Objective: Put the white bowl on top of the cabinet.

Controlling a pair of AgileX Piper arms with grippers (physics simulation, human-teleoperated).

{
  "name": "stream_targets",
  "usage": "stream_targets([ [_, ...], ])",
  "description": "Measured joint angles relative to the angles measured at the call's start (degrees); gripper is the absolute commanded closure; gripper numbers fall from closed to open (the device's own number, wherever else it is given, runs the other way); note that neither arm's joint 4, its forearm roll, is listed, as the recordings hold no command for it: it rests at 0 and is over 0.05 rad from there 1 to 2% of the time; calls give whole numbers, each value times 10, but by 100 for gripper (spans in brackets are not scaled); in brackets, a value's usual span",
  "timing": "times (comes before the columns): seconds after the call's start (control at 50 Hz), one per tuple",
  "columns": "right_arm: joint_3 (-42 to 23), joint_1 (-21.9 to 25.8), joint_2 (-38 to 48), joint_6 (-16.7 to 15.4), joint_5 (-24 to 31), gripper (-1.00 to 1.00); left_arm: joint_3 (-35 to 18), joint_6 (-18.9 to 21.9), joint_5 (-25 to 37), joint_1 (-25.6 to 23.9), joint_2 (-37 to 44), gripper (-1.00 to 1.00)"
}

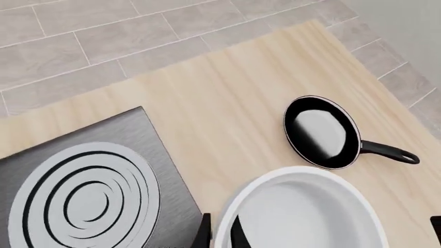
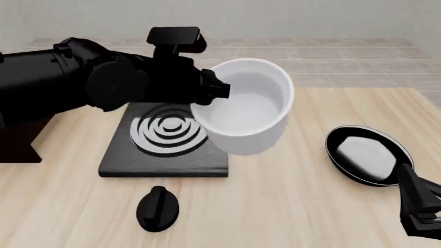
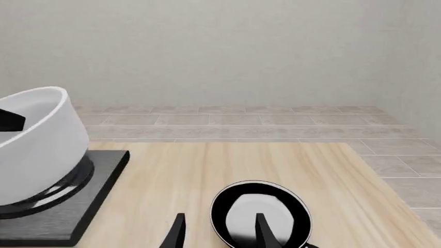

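- The white bowl [image 2: 248,106] is off the table [image 2: 289,206], held in the air by the left gripper [image 2: 219,89], tilted so its opening faces partly forward; it hangs above the right edge of the stove plate [image 2: 164,157].
- In the left wrist view one finger sits inside the bowl's wall and one outside, so the left fingers pinch the rim on its left side.
- Judged from this, picking up is done; carrying the bowl to the cabinet [image 2: 17,144] and setting it down on the top is left.
- Only a dark brown piece of the cabinet shows at the table's left edge, mostly hidden behind the left arm; its flat top cannot be seen, so the room there cannot be judged.
- The right gripper [image 3: 219,232] waits low at the table's right near corner with its fingers spread and nothing between them, pointing over the frying pan [image 2: 366,155].
- The frying pan lies near the right edge, well apart from the bowl and away from the route to the cabinet.
- A black knob [image 2: 158,207] lies on the table near the front edge, just before the stove plate, below any likely path.
- The main hindrance looks to be the left arm's own bulk between bowl and cabinet, and the tilt, which would need levelling before release.
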Motion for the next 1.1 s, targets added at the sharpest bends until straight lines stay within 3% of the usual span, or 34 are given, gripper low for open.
stream_targets([
  [1.1, 0, 0, 0, 0, 0, -100, -67, 22, 70, 164, -51, 100],
])
